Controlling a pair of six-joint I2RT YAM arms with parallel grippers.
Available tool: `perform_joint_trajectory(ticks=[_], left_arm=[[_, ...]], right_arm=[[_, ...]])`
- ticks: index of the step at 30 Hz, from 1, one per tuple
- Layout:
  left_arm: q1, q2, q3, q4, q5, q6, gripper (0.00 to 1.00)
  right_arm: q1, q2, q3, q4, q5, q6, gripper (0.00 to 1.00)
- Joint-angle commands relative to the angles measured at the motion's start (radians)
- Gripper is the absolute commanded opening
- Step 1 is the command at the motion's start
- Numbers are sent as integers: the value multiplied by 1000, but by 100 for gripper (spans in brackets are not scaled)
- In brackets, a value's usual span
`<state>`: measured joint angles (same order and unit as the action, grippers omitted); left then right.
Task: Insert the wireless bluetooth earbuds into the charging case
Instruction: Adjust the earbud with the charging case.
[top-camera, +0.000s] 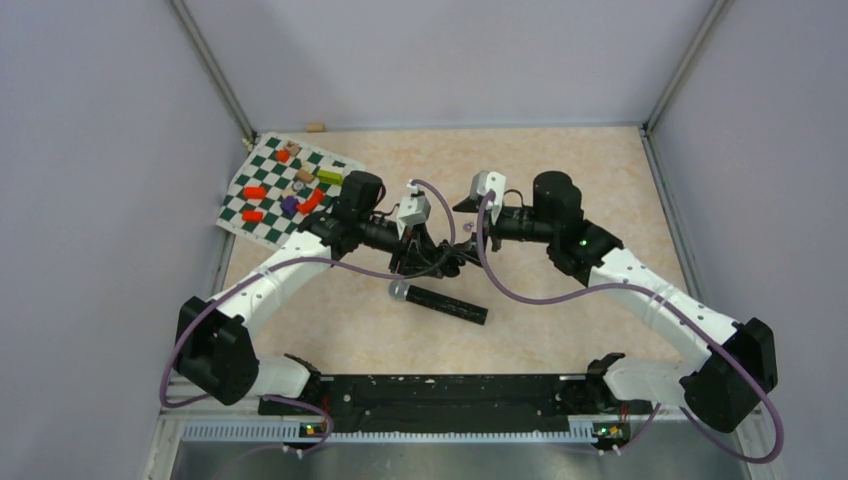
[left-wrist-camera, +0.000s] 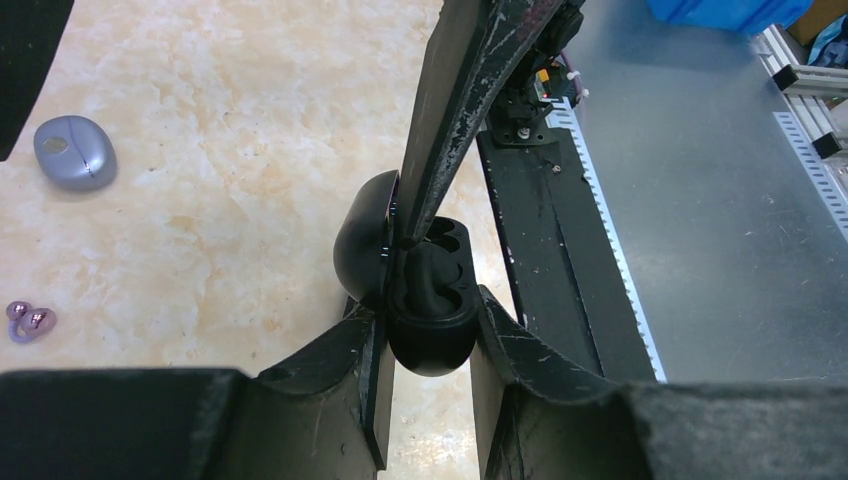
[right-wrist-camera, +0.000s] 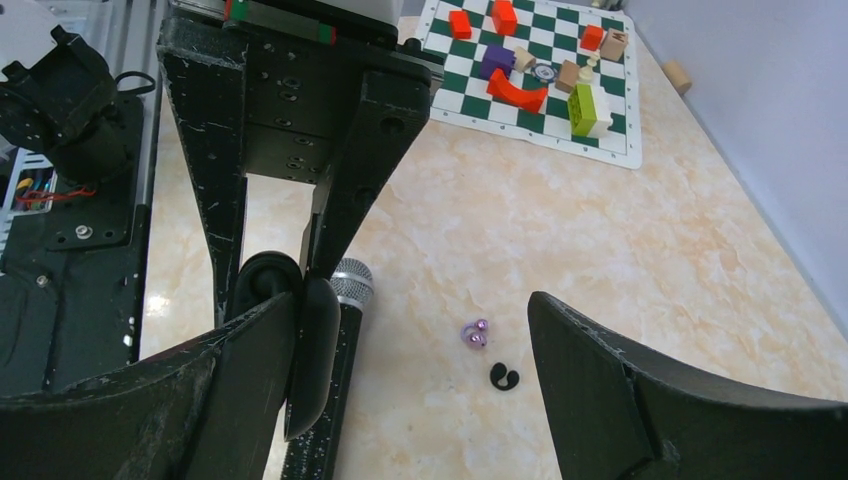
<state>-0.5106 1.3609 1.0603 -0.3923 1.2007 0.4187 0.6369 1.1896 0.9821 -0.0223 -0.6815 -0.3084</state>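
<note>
Beige marbled tabletop (top-camera: 600, 160), lilac walls (top-camera: 450, 60), purple earbuds (right-wrist-camera: 474, 334)

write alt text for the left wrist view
The left hand grips an open black charging case; the right hand's finger touches its top from above. A purple case and purple earbuds lie on the table at left.

One finger (left-wrist-camera: 450, 120) of the right gripper (right-wrist-camera: 420, 320) blocked half the black charging case (left-wrist-camera: 430, 345), its wells too dark to read, and the microphone (right-wrist-camera: 352, 285) ran off the right wrist view's bottom edge.
</note>
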Motion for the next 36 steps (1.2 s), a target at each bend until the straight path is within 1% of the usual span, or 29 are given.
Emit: perform_joint_trajectory(ticks=[1,14,20,30,33,36], left_arm=[[-2,-28,29,17,42,13,0],[-2,-30,29,13,47,18,0],[-2,-27,27,13,42,20,0],[-3,-28,29,12,43,20,0],[-3,-30,31,11,42,20,0],[-2,-31,32,7,40,23,0]], right_arm=[[7,7,13,58,-5,15,85],[9,23,19,25,-62,1,85],[8,4,19,28,-91,10,85],[7,-10,19,24,-92,-11,85],[9,-6,29,-47,-125,-60,85],[8,-16,31,-72,-147,-89,85]])
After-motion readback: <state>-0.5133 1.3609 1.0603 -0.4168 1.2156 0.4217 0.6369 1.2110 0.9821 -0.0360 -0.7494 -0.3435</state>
